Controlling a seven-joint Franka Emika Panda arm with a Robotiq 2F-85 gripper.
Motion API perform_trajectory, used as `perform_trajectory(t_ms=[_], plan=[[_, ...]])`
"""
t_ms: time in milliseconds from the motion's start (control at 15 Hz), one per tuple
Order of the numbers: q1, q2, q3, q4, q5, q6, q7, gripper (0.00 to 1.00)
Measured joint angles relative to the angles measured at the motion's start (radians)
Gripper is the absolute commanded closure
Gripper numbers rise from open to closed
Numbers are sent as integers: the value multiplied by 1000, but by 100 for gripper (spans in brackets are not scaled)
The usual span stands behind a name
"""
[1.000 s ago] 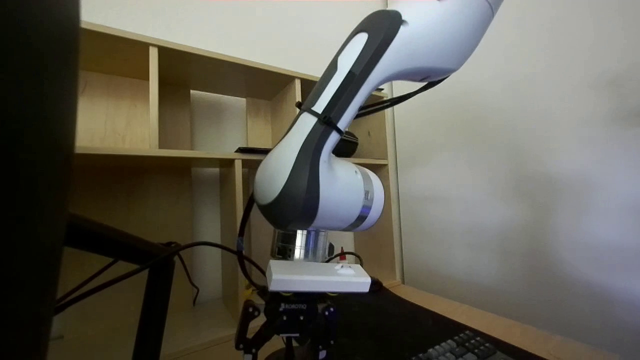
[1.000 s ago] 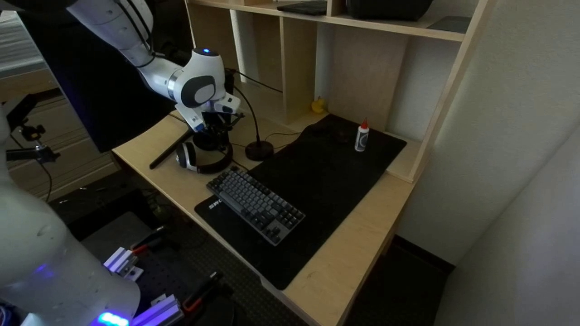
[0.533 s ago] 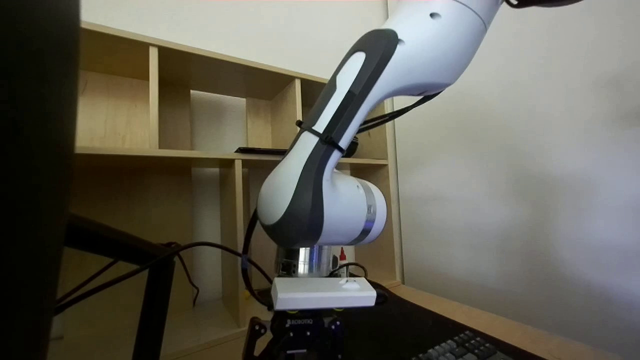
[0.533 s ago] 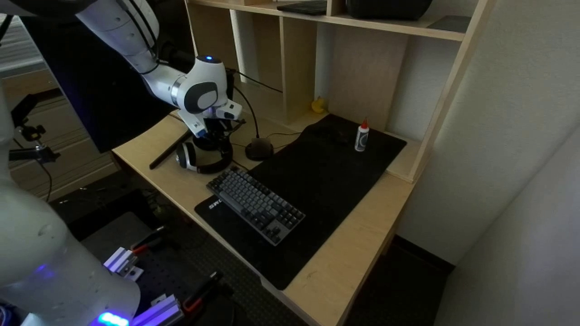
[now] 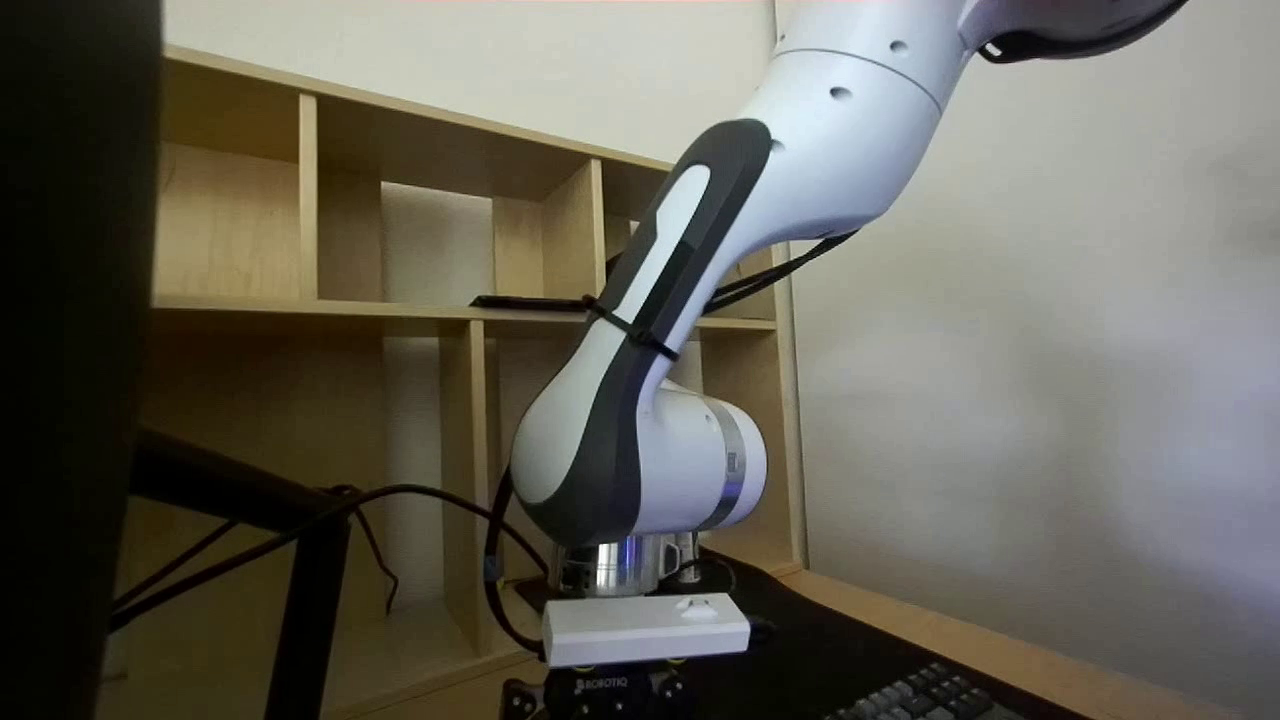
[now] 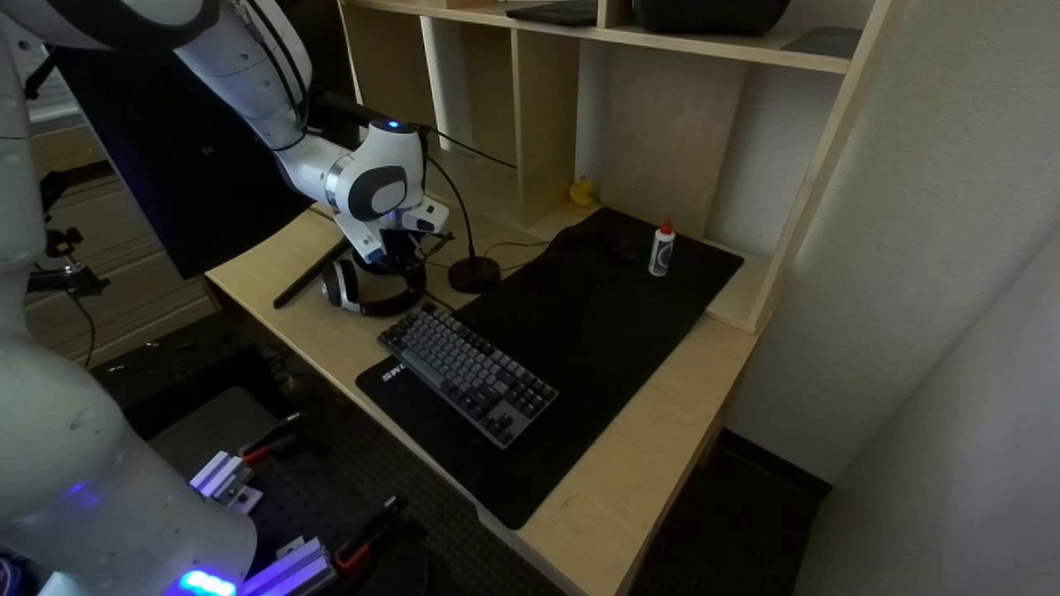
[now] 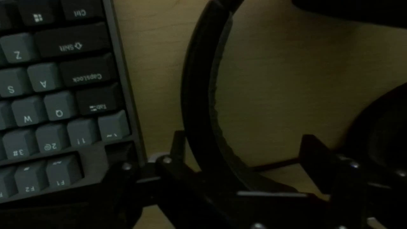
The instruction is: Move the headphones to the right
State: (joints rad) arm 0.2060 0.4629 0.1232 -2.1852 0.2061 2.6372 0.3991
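A: Hand (image 7: 244,140) has dropped since a sec ago; headphones (image 6: 385,309) haven't budged.
B: Gripping?
A: No, spread wide, straddling band (image 7: 198,92) in wrist view. Headphones on counter (image 6: 654,414), nr kbd (image 6: 468,372).
B: So prob. grasp next; move right's TBD.

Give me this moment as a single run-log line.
black gripper: open | black-and-silver headphones: on pale wooden desk, beside grey-and-black keyboard | wrist view: headband between fingers, contact unclear | grasp: not yet made
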Motion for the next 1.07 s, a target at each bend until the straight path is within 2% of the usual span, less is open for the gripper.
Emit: perform_trajectory(t_ms=[133, 267, 333, 467, 800, 1067], plan=[[1, 13, -6, 10, 0, 0, 9, 0], [2, 30, -11, 18, 0, 0, 15, 0], [2, 37, -13, 22, 0, 0, 18, 25], [6, 50, -19, 29, -1, -1, 22, 32], [12, 67, -26, 43, -1, 0, 23, 68], [15, 69, -36, 46, -3, 1, 24, 93]])
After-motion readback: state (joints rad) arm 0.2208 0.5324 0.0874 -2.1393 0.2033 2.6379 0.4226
